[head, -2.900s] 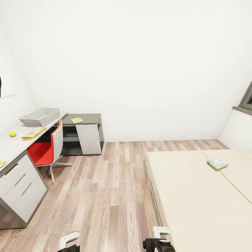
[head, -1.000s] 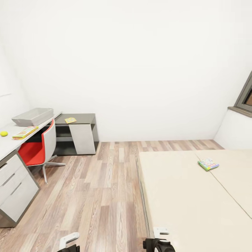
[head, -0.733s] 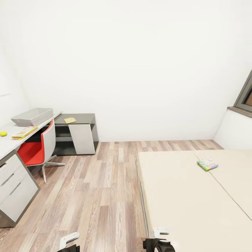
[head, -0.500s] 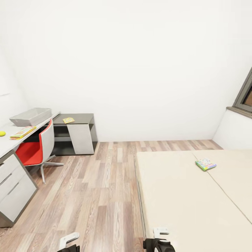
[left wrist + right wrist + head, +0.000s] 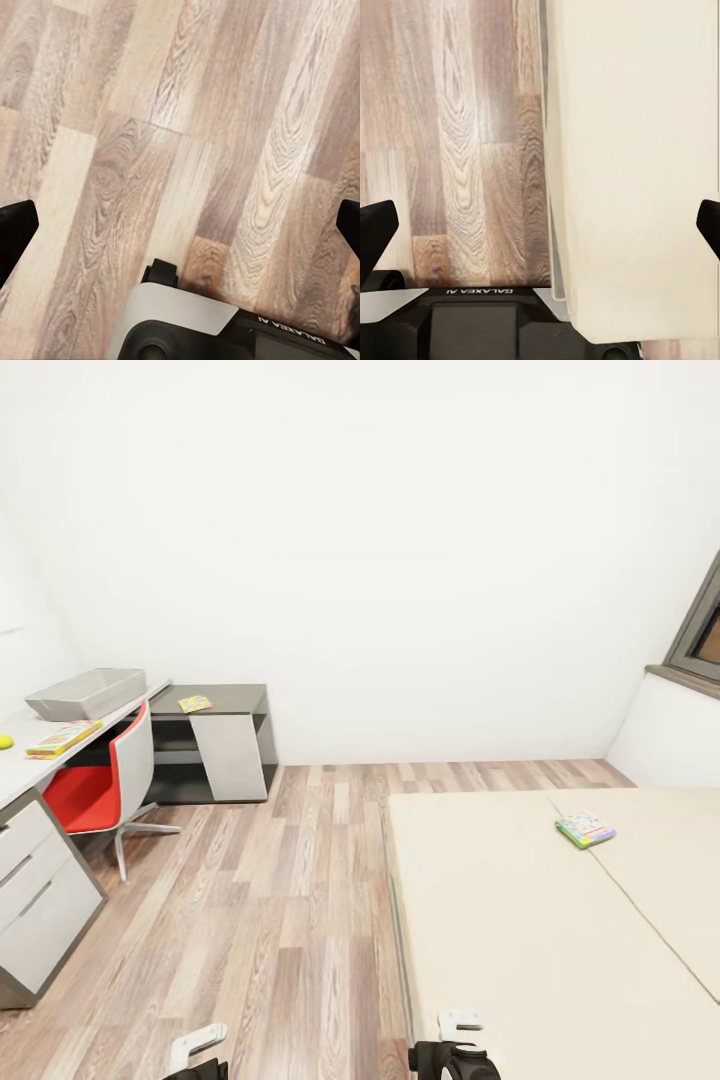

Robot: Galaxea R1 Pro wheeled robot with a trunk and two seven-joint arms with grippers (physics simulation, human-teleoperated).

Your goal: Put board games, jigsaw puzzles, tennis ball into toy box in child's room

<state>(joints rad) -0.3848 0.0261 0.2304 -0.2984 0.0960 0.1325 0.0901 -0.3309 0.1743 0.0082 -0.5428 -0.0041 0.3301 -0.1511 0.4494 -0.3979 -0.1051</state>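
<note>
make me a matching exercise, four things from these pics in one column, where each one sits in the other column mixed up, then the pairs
Things
1. tennis ball
2. toy box
3. green-edged board game
4. red chair

Places
A. on the beige bed
B. on the wood floor, tucked against the light grey table
C. at the table's far end
D. on the table, at the picture's left edge

Pairs: 1-D, 2-C, 3-A, 4-B

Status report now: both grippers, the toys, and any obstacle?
Left gripper open, right gripper open, both empty. Board game on bed; toy box, tennis ball on table. Red chair at table.
</note>
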